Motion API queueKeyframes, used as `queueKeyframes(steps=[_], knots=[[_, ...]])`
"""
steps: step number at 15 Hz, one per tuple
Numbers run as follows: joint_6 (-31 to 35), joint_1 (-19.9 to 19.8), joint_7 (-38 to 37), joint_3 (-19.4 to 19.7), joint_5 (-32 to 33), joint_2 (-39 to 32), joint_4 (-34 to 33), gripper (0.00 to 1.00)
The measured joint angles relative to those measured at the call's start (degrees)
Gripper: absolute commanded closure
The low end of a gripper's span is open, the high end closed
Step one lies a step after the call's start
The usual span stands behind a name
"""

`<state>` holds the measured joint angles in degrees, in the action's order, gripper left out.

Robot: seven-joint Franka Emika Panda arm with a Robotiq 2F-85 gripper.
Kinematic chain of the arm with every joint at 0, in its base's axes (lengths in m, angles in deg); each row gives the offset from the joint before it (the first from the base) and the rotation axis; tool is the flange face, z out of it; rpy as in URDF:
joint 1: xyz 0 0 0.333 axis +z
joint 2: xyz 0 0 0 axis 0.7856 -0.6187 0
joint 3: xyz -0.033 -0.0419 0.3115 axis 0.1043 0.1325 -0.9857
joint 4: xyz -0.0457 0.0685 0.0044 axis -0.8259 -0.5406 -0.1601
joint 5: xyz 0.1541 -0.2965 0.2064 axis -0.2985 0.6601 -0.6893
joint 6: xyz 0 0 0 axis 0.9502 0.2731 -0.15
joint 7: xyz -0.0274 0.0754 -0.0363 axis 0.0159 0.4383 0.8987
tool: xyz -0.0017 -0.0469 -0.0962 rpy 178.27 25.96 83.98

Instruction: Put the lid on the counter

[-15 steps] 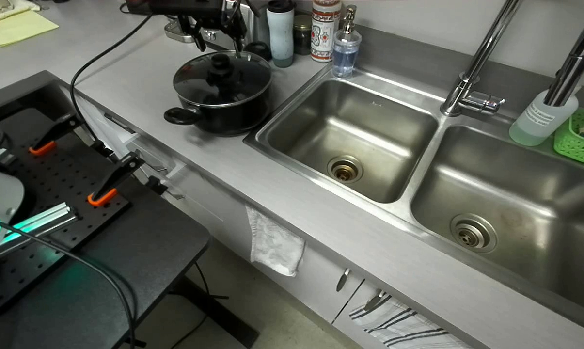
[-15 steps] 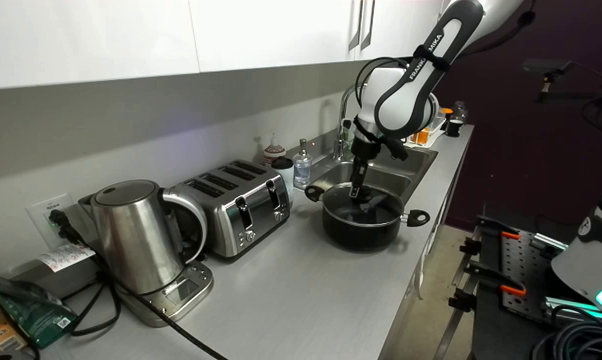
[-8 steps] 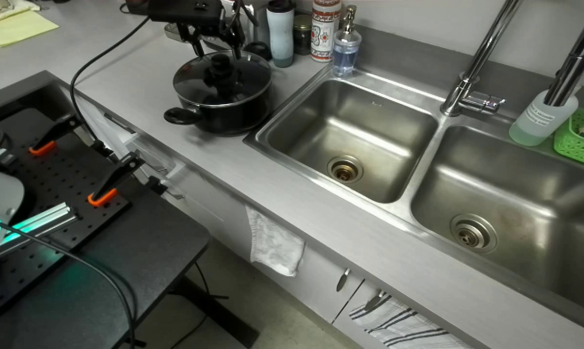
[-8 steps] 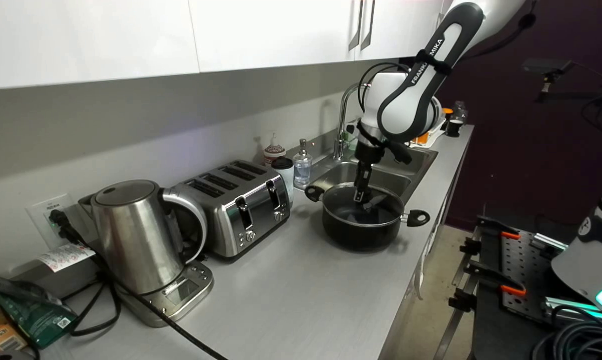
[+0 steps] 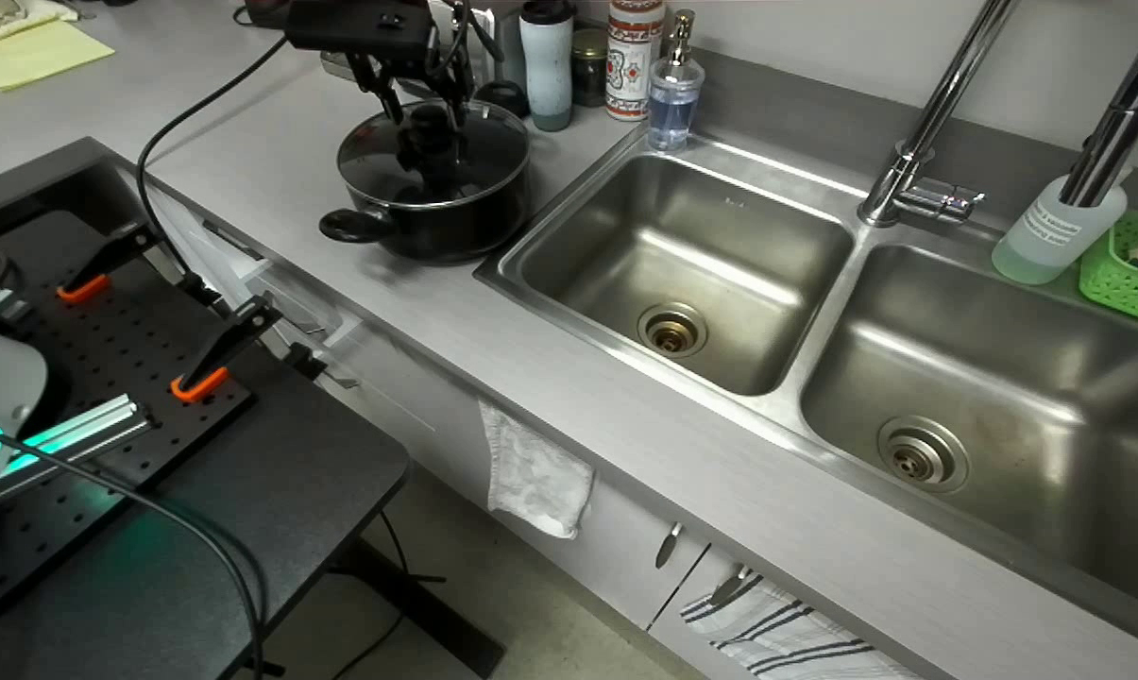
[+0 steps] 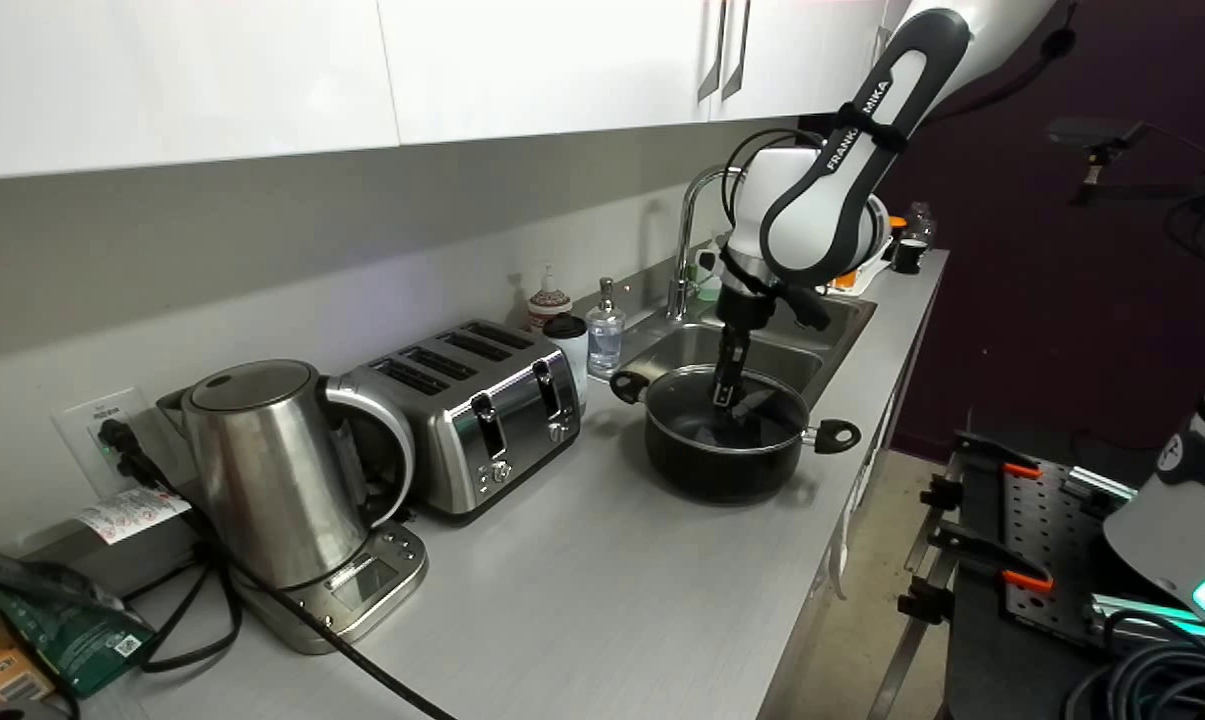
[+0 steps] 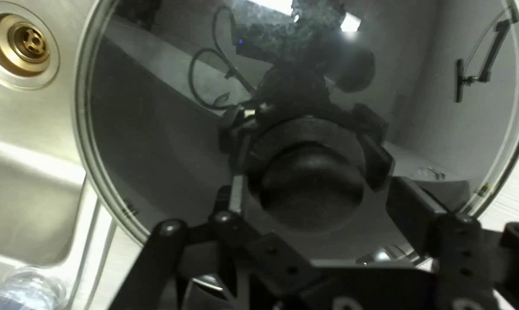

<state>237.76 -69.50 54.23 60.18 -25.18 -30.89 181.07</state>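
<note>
The see-through glass lid [image 5: 495,156] with its metal rim sits flat on the black pot [image 5: 455,233]. The lid [image 6: 677,412] and pot [image 6: 722,475] also show in an exterior view. In the wrist view the lid [image 7: 156,142] fills most of the picture, with its black knob [image 7: 311,189] in the middle. My gripper [image 7: 321,200] is open, one finger on each side of the knob, with a gap visible on the right. In both exterior views the gripper [image 5: 427,123] [image 6: 725,395] points down at the knob. The pot stands on the grey counter [image 5: 417,307] [image 6: 602,590].
A steel sink basin [image 5: 701,274] lies right beside the pot. A soap dispenser [image 5: 674,99] and a tumbler [image 5: 548,71] stand behind it. A toaster [image 6: 472,410] and a kettle [image 6: 262,470] stand along the wall. A pot handle [image 6: 838,436] sticks out toward the counter's front edge.
My gripper has moved down and across over the lid, so its fingers now reach either side of the knob. The fingertips look slightly closer together. The lid and pot have not moved.
</note>
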Motion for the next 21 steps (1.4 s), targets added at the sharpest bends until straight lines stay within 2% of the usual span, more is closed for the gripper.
queueKeyframes(steps=[1,4,14,21], knots=[[0.1,-0.2,0.0,0.0,0.0,0.2,0.0,0.58],[0.1,-0.4,0.0,-0.1,0.0,0.9,0.0,0.76],[0.1,-0.4,0.0,-0.4,0.0,1.6,0.5,0.76],[1.6,0.0,0.0,-1.8,-0.1,8.4,4.9,0.76]])
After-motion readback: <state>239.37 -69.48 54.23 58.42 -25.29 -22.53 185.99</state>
